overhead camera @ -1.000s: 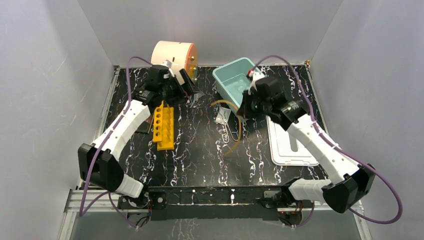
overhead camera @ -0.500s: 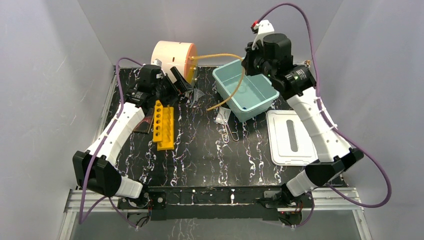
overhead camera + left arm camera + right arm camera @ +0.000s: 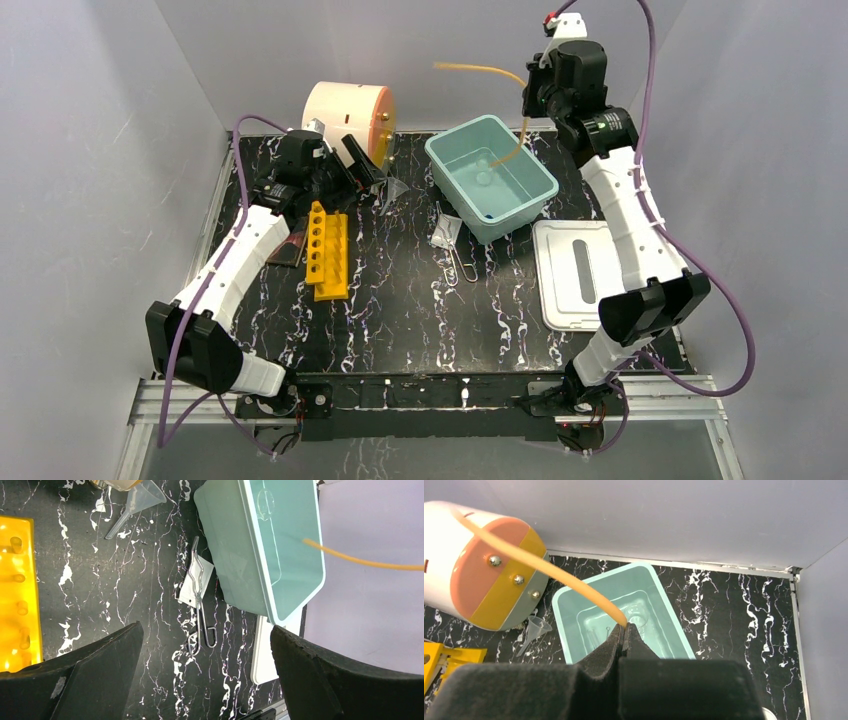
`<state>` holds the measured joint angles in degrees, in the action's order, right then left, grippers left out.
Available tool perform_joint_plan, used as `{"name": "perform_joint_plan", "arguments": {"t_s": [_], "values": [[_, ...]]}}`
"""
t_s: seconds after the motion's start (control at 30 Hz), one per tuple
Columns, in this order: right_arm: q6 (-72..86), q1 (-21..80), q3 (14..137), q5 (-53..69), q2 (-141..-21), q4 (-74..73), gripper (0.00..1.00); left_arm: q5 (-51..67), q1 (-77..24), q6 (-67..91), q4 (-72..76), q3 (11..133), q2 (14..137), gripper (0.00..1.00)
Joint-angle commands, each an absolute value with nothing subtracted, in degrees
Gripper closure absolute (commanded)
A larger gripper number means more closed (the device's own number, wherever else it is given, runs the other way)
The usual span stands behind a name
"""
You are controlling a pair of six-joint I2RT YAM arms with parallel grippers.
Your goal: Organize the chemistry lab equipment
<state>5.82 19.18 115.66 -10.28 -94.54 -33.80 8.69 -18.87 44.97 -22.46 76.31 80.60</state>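
From the near edge back, the black marbled table holds 1 white lid, 1 pair of wire tongs, 1 yellow rack, 1 clear funnel and 1 teal bin, with 1 cream drum at the far edge. 1 small glass dish sits inside the bin and 1 tan tube hangs in the air above it. The tube is thin and rubbery. The right gripper, raised high over the bin's far right corner, is clenched tight on it. 1 end droops over the bin's inside and the other arcs up and left in front of the back wall; whether the low end touches the bin floor I cannot tell. The rack lies flat, its long side running near to far, with a row of round holes on top, just right of the left forearm. The tongs rest across a small pale packet between rack and bin, close to the bin's wall. The funnel lies on its side between drum and bin, wide end toward the drum. The left gripper hovers by the rack's far end, jaws spread wide, grasping nothing. The lid, with 1 long slot, lies flat just beside the bin's near right corner, partly under the right arm. The drum lies on its side, orange face toward the bin.
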Motion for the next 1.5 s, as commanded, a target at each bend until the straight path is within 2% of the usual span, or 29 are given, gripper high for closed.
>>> {"name": "perform_joint_plan", "arguments": {"t_s": [0.0,0.53,0.67,1.47], "values": [[5.55,19.16,111.99,-9.52,-94.12,-27.76,1.0,9.84,-19.0,44.17,-21.34,75.66,79.01,0.02],[10.62,19.12,94.89,-12.35,-92.57,-23.95,1.0,10.5,-19.0,44.16,-20.91,74.93,79.36,0.02],[9.39,19.15,95.63,-13.54,-93.41,-24.12,1.0,10.71,-18.98,44.21,-20.77,74.87,79.54,0.02],[9.93,19.29,89.81,-0.35,-105.52,-25.12,1.0,10.89,-19.02,43.9,-21.04,73.76,79.34,0.02]]}}
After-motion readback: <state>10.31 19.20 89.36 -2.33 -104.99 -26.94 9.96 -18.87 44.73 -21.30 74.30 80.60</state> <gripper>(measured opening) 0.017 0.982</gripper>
